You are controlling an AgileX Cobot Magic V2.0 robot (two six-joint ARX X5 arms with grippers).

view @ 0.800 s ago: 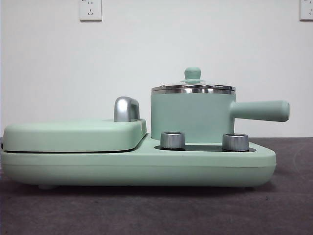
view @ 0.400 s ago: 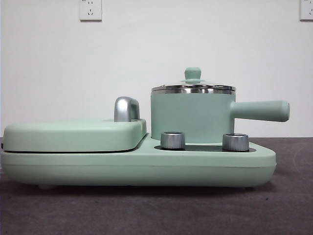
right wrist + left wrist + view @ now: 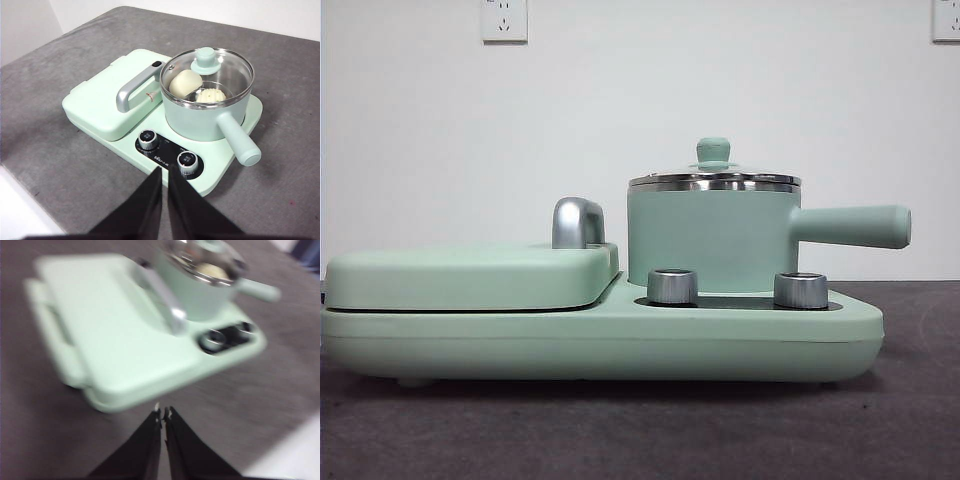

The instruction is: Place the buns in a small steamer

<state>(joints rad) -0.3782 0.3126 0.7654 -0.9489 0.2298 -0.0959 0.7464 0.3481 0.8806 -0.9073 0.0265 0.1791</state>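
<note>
The small steamer (image 3: 712, 235), a mint-green pot with a steel rim and a straight side handle, stands on the right of a mint-green cooker with its glass lid (image 3: 207, 70) on. Through the lid, the right wrist view shows both buns inside: the smooth cream-white one (image 3: 184, 83) and the ridged white one (image 3: 210, 95). The steamer also shows, blurred, in the left wrist view (image 3: 200, 280). My right gripper (image 3: 164, 172) is shut and empty, held high and back from the cooker's front. My left gripper (image 3: 163, 413) is shut and empty, above the table by the cooker's griddle side.
The flat griddle section (image 3: 470, 275) with its chrome handle (image 3: 576, 222) fills the cooker's left half. Two steel knobs (image 3: 672, 286) sit at the front below the steamer. The cooker stands on a grey table (image 3: 60, 150) whose near edge (image 3: 25, 210) shows in the right wrist view.
</note>
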